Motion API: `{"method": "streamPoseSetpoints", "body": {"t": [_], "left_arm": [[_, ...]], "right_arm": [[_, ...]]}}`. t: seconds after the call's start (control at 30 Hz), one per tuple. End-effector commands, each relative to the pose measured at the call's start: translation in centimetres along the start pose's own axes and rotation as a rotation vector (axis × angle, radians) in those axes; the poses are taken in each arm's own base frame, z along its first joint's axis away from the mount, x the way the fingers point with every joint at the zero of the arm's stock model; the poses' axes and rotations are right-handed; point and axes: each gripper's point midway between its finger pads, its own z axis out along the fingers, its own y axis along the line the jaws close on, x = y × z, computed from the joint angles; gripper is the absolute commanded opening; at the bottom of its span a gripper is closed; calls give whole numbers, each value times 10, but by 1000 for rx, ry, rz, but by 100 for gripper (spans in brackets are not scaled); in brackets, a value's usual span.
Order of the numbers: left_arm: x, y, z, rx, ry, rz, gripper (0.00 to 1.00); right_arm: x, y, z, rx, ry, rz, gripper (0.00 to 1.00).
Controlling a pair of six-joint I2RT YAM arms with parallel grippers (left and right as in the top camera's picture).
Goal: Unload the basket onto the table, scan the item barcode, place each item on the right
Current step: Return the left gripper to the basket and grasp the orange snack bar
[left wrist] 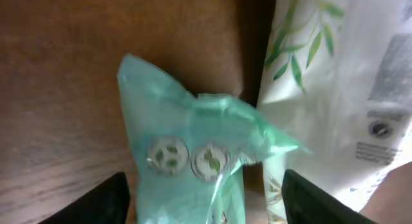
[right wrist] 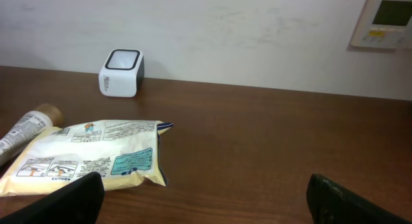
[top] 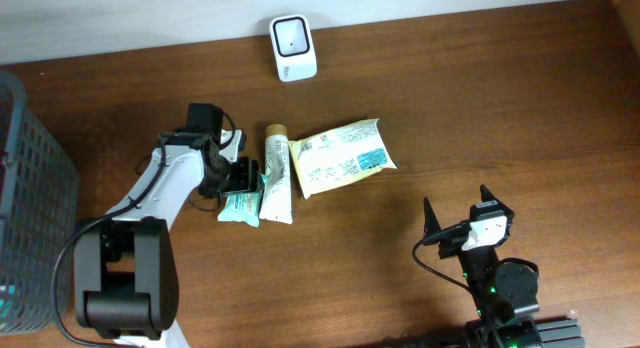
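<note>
Near the near edge of the desk [top: 500,108], toward its right corner, the right gripper [top: 457,206] stands with jaws fully spread and nothing between them. Further in, left of centre, the left gripper [left wrist: 207,201] sits over the green packet [left wrist: 180,121]. Its jaws are spread, one finger on either side of the packet and neither pressing it. This packet is judged to be the item to scan. It lies flat on the desk, just beside a tube [top: 279,183], and beyond the tube lies a white-and-yellow pouch [top: 345,160]. The packet is thin film, so expect it to be light, soft, crinkly and somewhat slippery, and to buckle rather than hold its shape. Take hold across the filled body, below the crimped end seal, with moderate closure; a grip on the seal alone is likely to let the packet swing or fold. A wire basket [top: 35,188] stands at the left edge. The scanner [top: 293,47] stands at the far edge, well apart from the items, its dark window uppermost. No barcode is visible on the packet. Its near end is cut off in the wrist view, the gripper covers part of it from overhead, and its printing is too blurred to read.
</note>
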Motion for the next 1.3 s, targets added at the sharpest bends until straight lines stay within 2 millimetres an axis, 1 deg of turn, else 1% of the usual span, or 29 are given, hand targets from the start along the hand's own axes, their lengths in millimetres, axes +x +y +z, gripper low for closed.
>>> {"method": "streamPoseSetpoints", "body": {"t": [0.0,0.03,0.07,0.1,0.13,0.17,0.2,0.23,0.27,0.3,0.33,0.37,0.4,0.47,0.5,0.57,0.6,0.67,0.7,0.73,0.8,0.83,0.87,0.93,1.0,1.1,1.17,1.2,1.27], "left_arm": [[-52,-14,-56,9,-166,42,79],[-75,-14,-95,-22,-248,48,79],[-94,-8,-140,-71,-332,38,79],[-108,0,-185,-123,-414,28,80],[-114,8,-219,-170,-473,10,87],[-117,18,-253,-219,-530,-14,90],[-116,36,-295,-297,-602,-57,96],[-112,53,-326,-363,-652,-99,98],[-103,80,-361,-455,-709,-168,98],[-93,104,-382,-522,-737,-229,97],[-82,128,-397,-580,-755,-292,94],[-70,153,-407,-628,-763,-375,93],[-55,185,-415,-664,-767,-489,93],[-33,230,-417,-699,-754,-638,93],[-21,257,-417,-722,-740,-711,93],[-5,290,-410,-755,-701,-785,91],[2,309,-403,-770,-674,-820,91],[9,335,-386,-781,-624,-860,92],[13,351,-372,-794,-576,-854,92],[14,360,-362,-801,-544,-835,92],[19,389,-331,-814,-425,-754,91],[23,399,-319,-814,-389,-740,91],[26,410,-305,-811,-334,-683,91],[18,420,-280,-743,-284,-532,93],[14,432,-260,-685,-275,-445,96],[24,460,-231,-679,-217,-398,96],[29,469,-214,-666,-171,-355,94],[34,475,-200,-653,-146,-356,93],[42,484,-188,-658,-117,-370,92]], "right_arm": [[3,1,0,-4,4,3,99],[3,1,0,-4,4,3,99],[3,1,0,-4,4,3,99],[3,1,0,-4,4,3,99],[3,1,0,-4,4,3,99],[3,1,0,-4,4,3,99],[3,1,0,-4,4,3,99],[3,1,0,-4,4,3,99],[3,1,0,-4,4,3,99],[3,1,0,-4,4,3,99],[3,1,0,-4,4,3,99],[3,1,0,-4,4,3,99],[3,1,0,-4,4,3,99],[3,1,0,-4,4,3,99],[3,1,0,-4,4,3,99],[3,1,0,-4,4,3,99],[3,1,0,-4,4,3,99],[3,1,0,-4,4,3,99],[3,1,0,-4,4,3,99],[3,1,0,-4,4,3,99],[3,1,0,-4,4,3,99],[3,1,0,-4,4,3,98],[3,1,0,-4,4,3,99],[3,1,0,-4,4,3,99],[3,1,0,-4,4,3,99],[3,1,0,-4,4,3,99],[3,1,0,-4,4,3,99],[3,1,0,-4,4,3,99],[3,1,0,-4,4,3,98]]}}
